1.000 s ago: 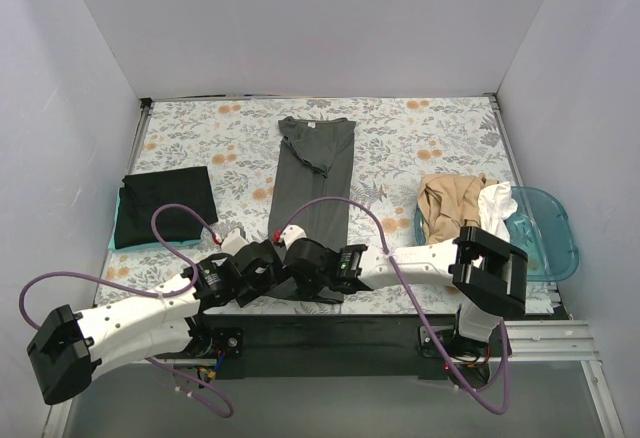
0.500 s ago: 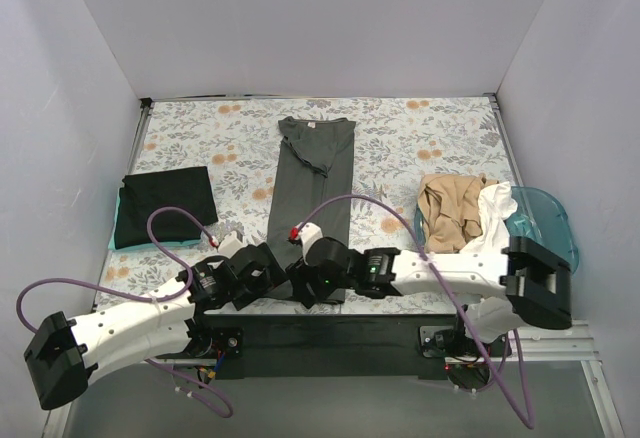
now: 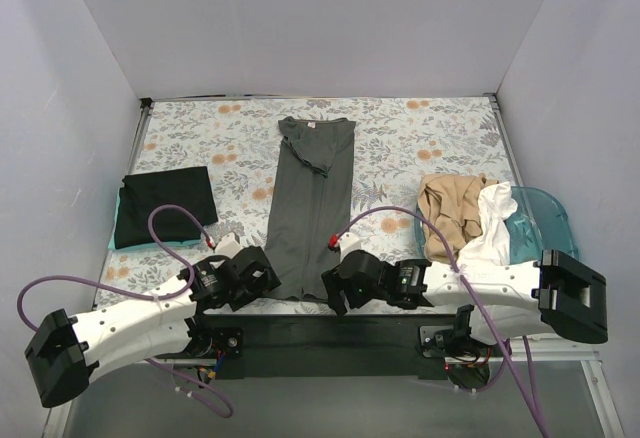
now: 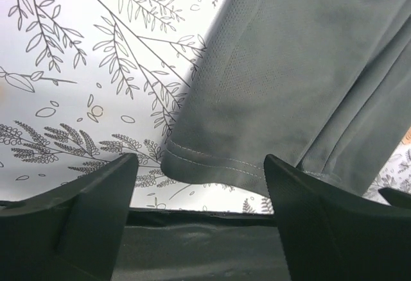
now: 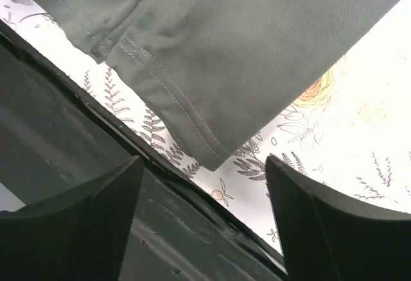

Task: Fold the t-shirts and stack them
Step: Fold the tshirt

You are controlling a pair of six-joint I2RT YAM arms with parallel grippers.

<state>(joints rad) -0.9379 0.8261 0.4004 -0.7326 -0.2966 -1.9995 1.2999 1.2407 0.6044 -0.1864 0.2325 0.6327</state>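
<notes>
The dark grey t-shirt (image 3: 312, 208) lies flat in the middle of the table, folded lengthwise into a long strip with its collar at the far end. My left gripper (image 3: 262, 276) sits at the near left hem corner and my right gripper (image 3: 335, 293) at the near right hem corner. In the left wrist view the grey hem (image 4: 289, 88) lies just beyond the open left gripper (image 4: 200, 185), with nothing between its fingers. The right wrist view shows the hem corner (image 5: 225, 50) ahead of the open, empty right gripper (image 5: 204, 191). A folded black t-shirt (image 3: 165, 206) rests at the left.
A tan t-shirt (image 3: 450, 208) and a white t-shirt (image 3: 495, 218) lie crumpled over the teal tub (image 3: 550, 228) at the right. A teal edge (image 3: 120, 243) shows under the black shirt. The table's black front strip (image 4: 192, 242) runs right below both grippers.
My right gripper has opened, let go of the grey shirt's near hem and slid right and nearer. The right arm has swung out to the right. The left arm has barely shifted.
</notes>
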